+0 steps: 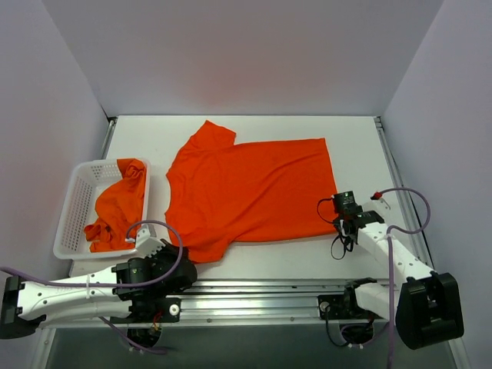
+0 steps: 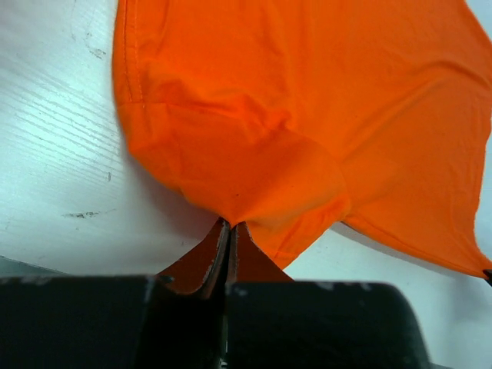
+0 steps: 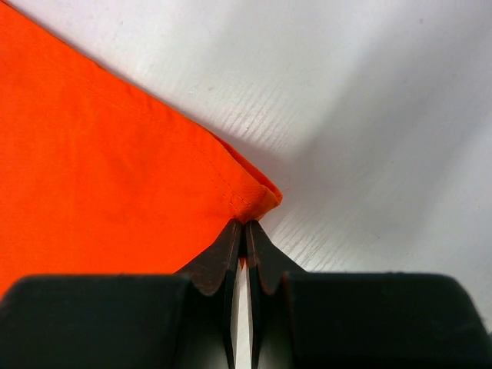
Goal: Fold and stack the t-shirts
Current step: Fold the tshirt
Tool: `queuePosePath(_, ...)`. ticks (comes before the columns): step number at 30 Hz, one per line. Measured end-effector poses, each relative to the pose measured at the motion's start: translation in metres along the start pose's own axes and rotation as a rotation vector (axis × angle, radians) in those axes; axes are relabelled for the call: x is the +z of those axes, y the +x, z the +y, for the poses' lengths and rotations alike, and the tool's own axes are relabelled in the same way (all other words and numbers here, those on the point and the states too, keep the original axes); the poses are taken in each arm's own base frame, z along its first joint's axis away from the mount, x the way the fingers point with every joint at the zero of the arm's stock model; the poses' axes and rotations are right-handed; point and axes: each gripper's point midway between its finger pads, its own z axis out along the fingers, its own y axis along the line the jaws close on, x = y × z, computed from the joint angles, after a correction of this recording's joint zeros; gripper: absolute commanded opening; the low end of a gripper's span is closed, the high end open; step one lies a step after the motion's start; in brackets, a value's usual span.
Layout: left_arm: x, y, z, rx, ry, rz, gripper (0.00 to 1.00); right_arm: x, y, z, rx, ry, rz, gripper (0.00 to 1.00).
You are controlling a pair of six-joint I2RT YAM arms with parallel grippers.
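On the white worktop, seen from above, the spread t-shirt is lying flat in the middle with its neck toward the left, while the second t-shirt is sitting bunched in the basket at the left edge. The left end effector is meeting the spread t-shirt at its near sleeve, and the right end effector is meeting it at the near hem corner. In the left wrist view, the left end effector is pinching a fold of sleeve fabric, its fingers fully together, with the cloth fanning away ahead of it. In the right wrist view, the right end effector is likewise clamping the hem corner, and the cloth is stretching off to the left.
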Motion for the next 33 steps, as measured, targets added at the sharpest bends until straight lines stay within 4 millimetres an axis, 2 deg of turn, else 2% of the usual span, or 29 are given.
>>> queuePosePath(11, -0.018, -0.03, -0.018, -0.007, 0.033, -0.025, 0.02, -0.013, -0.012, 0.007, 0.027, -0.06, -0.031, 0.0)
queuePosePath(17, -0.013, -0.039, -0.026, 0.048, 0.022, -0.063, 0.02, -0.024, -0.028, 0.026, 0.039, -0.108, -0.059, 0.0)
queuePosePath(21, 0.003, -0.04, -0.039, 0.097, 0.002, -0.071, 0.02, -0.031, -0.039, 0.038, 0.041, -0.144, -0.081, 0.0)
queuePosePath(25, 0.031, -0.039, -0.053, 0.147, -0.027, -0.052, 0.02, -0.036, -0.049, 0.051, 0.04, -0.184, -0.107, 0.0)
queuePosePath(29, 0.059, -0.032, -0.051, 0.212, -0.078, -0.017, 0.02, -0.033, -0.054, 0.06, 0.025, -0.189, -0.12, 0.0)
queuePosePath(33, 0.077, -0.032, -0.049, 0.236, -0.1, 0.01, 0.02, -0.025, -0.052, 0.066, 0.005, -0.175, -0.116, 0.0)
